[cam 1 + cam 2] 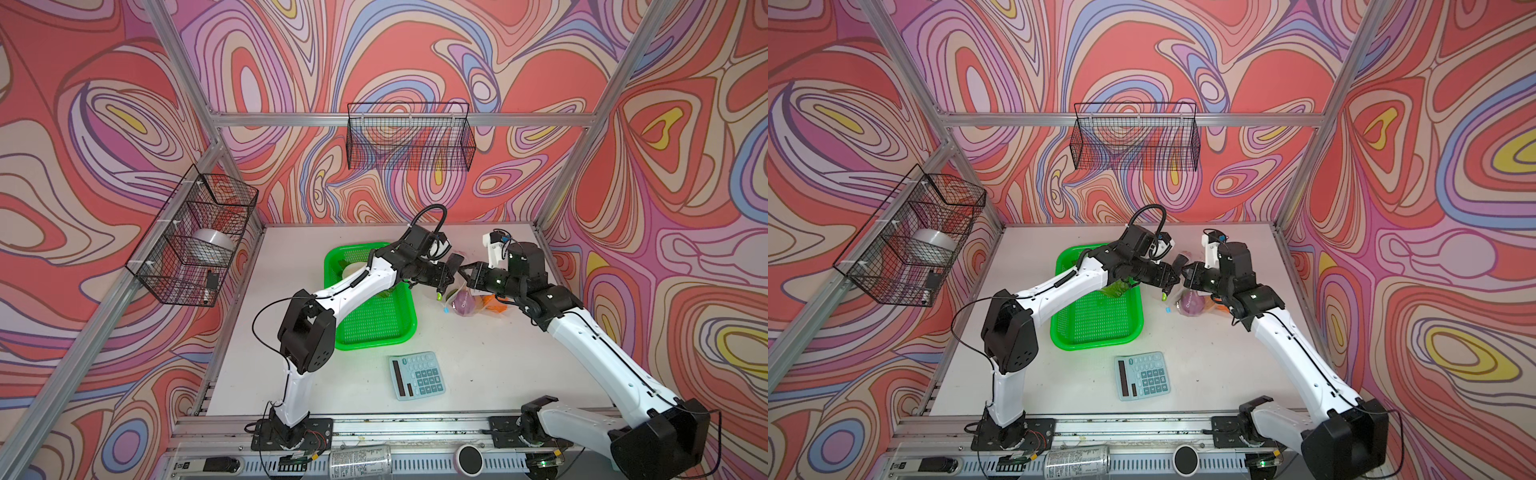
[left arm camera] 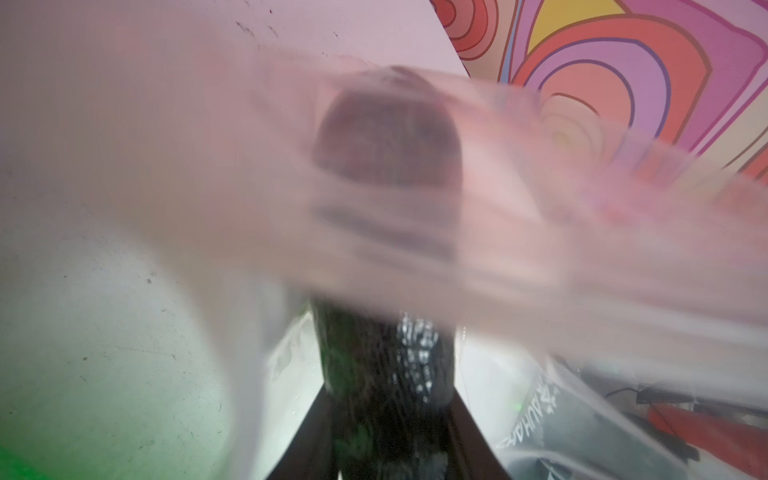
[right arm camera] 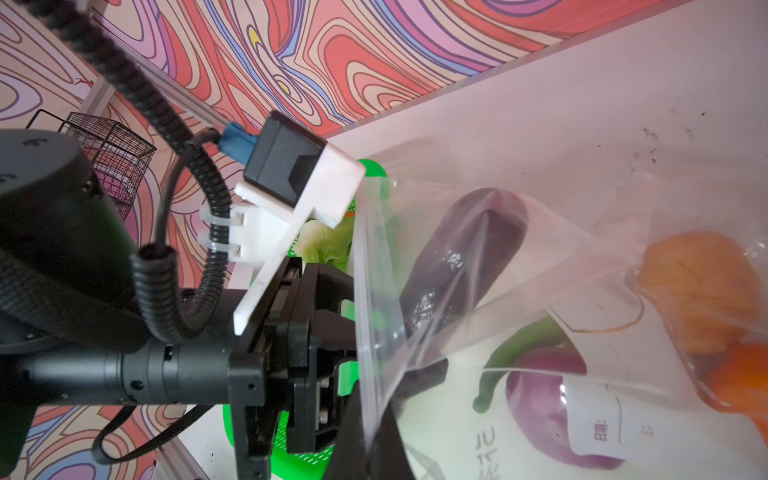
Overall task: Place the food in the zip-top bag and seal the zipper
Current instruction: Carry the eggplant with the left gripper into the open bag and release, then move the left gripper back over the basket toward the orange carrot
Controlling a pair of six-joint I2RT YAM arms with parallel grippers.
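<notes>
My left gripper (image 1: 451, 271) (image 2: 386, 399) is shut on the dark eggplant (image 1: 456, 262) (image 2: 386, 365). It holds it at the mouth of the clear zip-top bag (image 1: 473, 297) (image 3: 519, 232), the eggplant (image 3: 465, 257) tip inside the plastic. My right gripper (image 1: 466, 272) (image 3: 374, 451) is shut on the bag's mouth edge and lifts it. Inside the bag lie the purple onion (image 3: 548, 407) (image 1: 1192, 305), a green pepper (image 3: 511, 353), the orange pumpkin (image 3: 698, 282) and an orange piece beside it. The zipper's light-blue slider (image 1: 446, 309) hangs low. The cabbage (image 3: 328, 245) lies in the green basket (image 1: 374, 328).
A blue-green calculator (image 1: 417, 375) lies in front of the green basket. Wire baskets hang on the left wall (image 1: 195, 237) and on the back wall (image 1: 409, 137). A can (image 1: 360, 461) lies along the front rail. Both arms meet near the back right.
</notes>
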